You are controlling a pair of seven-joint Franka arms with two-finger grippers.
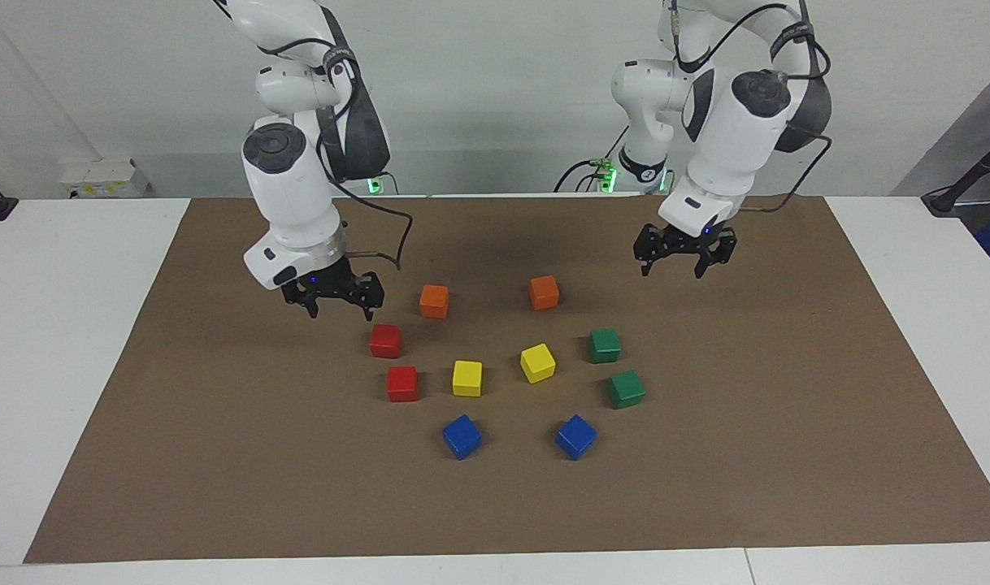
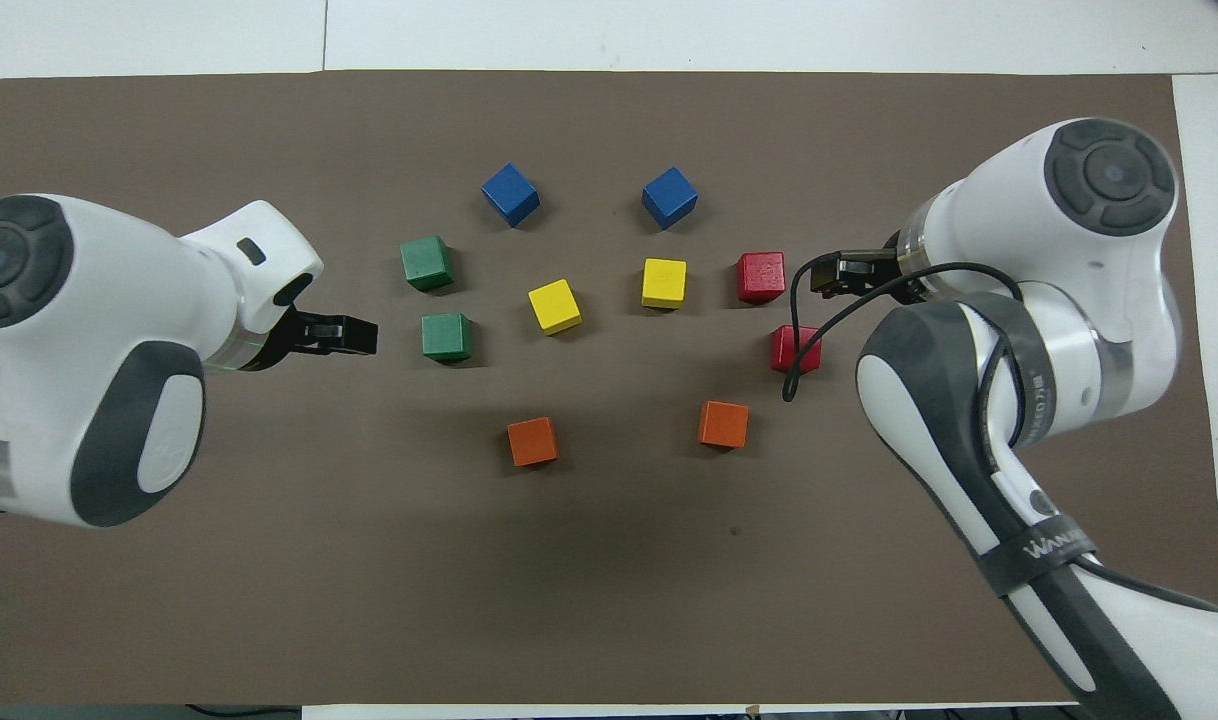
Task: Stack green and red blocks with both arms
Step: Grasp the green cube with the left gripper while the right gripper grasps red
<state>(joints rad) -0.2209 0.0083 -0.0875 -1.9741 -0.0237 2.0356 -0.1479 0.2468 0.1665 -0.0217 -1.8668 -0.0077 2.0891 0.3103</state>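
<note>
Two red blocks (image 1: 385, 340) (image 1: 402, 383) lie on the brown mat toward the right arm's end of the cluster, and show in the overhead view too (image 2: 796, 349) (image 2: 761, 277). Two green blocks (image 1: 605, 345) (image 1: 627, 389) lie toward the left arm's end, also seen from overhead (image 2: 446, 337) (image 2: 427, 263). My right gripper (image 1: 336, 302) (image 2: 826, 275) hangs open and empty over the mat beside the red blocks. Just as empty, my left gripper (image 1: 684, 262) (image 2: 362, 335) hangs open over the mat beside the nearer green block. Neither touches a block.
Two orange blocks (image 1: 434, 301) (image 1: 544, 292) lie nearest the robots. Two yellow blocks (image 1: 466, 378) (image 1: 537, 362) sit in the middle, and two blue blocks (image 1: 462, 436) (image 1: 575, 436) lie farthest out. The brown mat (image 1: 219, 487) covers the white table.
</note>
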